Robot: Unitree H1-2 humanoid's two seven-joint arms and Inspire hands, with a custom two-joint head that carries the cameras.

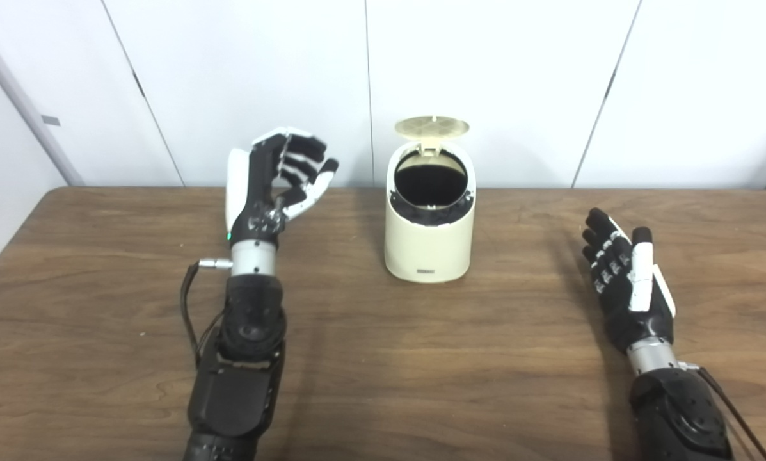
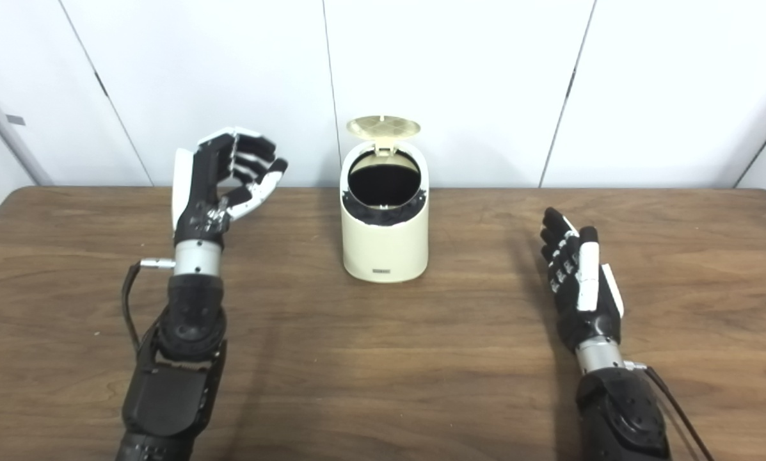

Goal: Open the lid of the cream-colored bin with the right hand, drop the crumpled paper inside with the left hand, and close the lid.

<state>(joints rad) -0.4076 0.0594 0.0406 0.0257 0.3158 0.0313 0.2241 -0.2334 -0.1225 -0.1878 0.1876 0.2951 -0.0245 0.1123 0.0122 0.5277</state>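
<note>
The cream-colored bin (image 1: 429, 246) stands upright near the table's far middle. Its round lid (image 1: 432, 127) is flipped up at the back, and the dark opening (image 1: 430, 180) shows nothing I can make out inside. My left hand (image 1: 279, 182) is raised to the left of the bin, apart from it, fingers curled loosely with nothing between them. My right hand (image 1: 622, 272) hovers low over the table to the right of the bin, fingers stretched out and empty. No crumpled paper shows in either view.
The wooden table (image 1: 383, 358) stretches wide in front of the bin and between my arms. White wall panels (image 1: 485, 77) stand right behind the table's far edge. A thin cable (image 1: 189, 307) loops beside my left forearm.
</note>
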